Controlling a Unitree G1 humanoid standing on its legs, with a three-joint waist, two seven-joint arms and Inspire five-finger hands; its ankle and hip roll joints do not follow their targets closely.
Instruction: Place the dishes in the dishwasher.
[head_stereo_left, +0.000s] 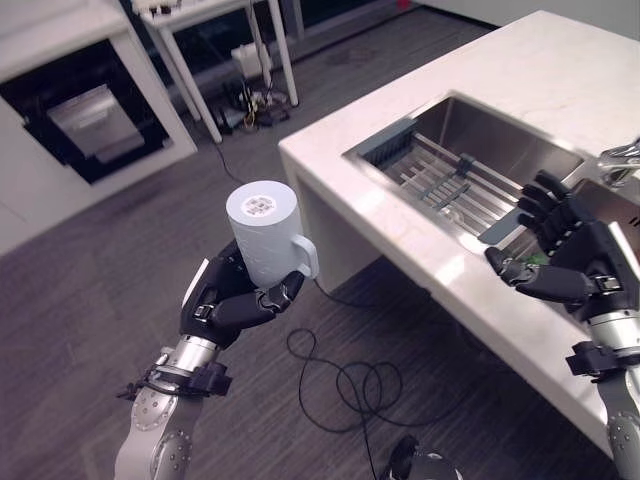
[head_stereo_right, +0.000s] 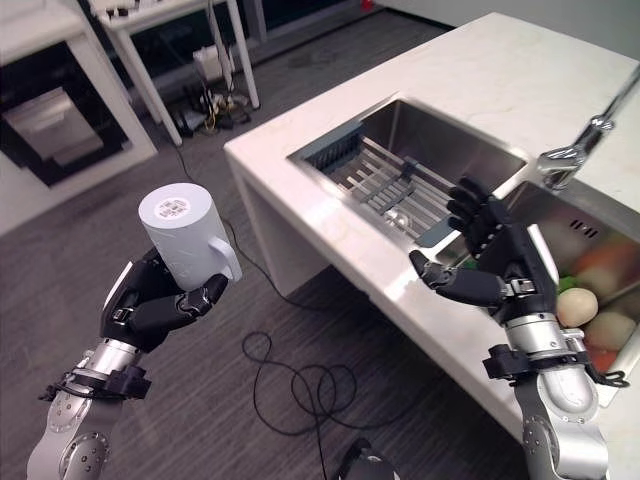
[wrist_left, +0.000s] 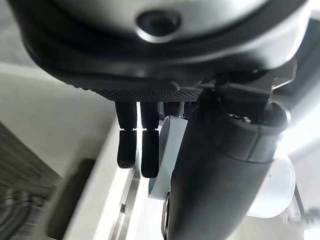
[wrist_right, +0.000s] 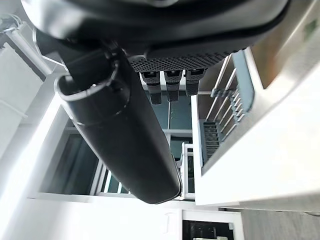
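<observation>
the left hand (head_stereo_left: 235, 300) was curled round an upside-down white mug (head_stereo_left: 262, 232), held over the floor beside the counter (head_stereo_left: 500, 110); the right hand (head_stereo_right: 490, 260) hung open above the sink (head_stereo_right: 470, 150). the mug would best be kept level and carried slowly.

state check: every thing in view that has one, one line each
white mug: upside down, held off the floor, clear of the counter
left hand: shut on the mug
right hand: open, holding nothing, over the counter edge by the sink
sink: rack inside, no dishes visible on it
dishwasher: open, silver panel visible in front
</observation>
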